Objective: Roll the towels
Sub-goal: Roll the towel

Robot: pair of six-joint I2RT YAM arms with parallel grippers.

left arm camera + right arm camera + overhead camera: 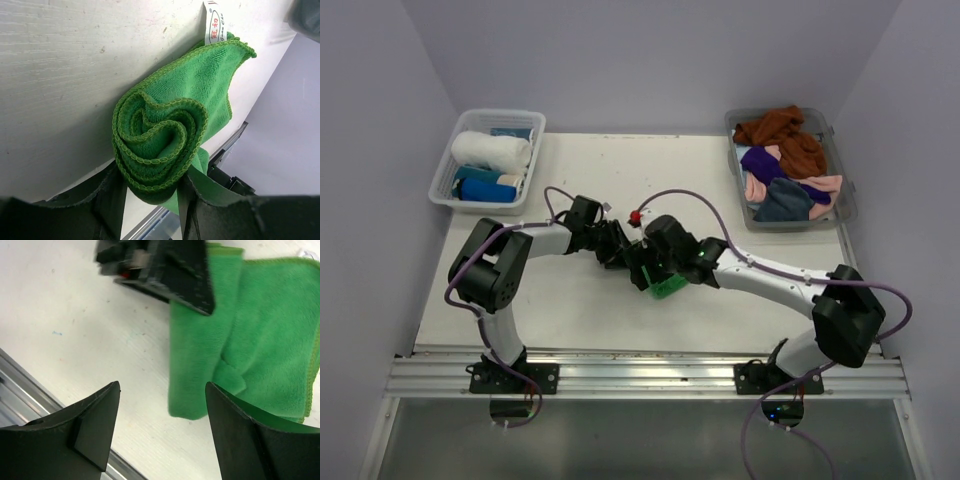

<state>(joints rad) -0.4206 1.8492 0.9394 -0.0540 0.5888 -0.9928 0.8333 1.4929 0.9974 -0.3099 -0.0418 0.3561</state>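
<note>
A bright green towel [165, 120] lies on the white table, one end wound into a tight spiral roll. My left gripper [150, 192] is shut on that rolled end, a finger on each side. In the top view the towel [668, 288] peeks out beneath both grippers at the table's middle. My left gripper [623, 255] reaches in from the left. My right gripper [162, 385] is open and empty, hovering over the table with the towel's flat part [260, 340] by its right finger. In the top view my right gripper [655, 270] sits over the towel.
A clear tub [455, 150] at the back left holds a rolled white towel [492, 150] and a rolled blue one [485, 188]. A clear tub [843, 180] at the back right holds loose rust-brown [785, 130], purple [760, 162], pink and slate grey towels. A metal rail [640, 375] runs along the near edge.
</note>
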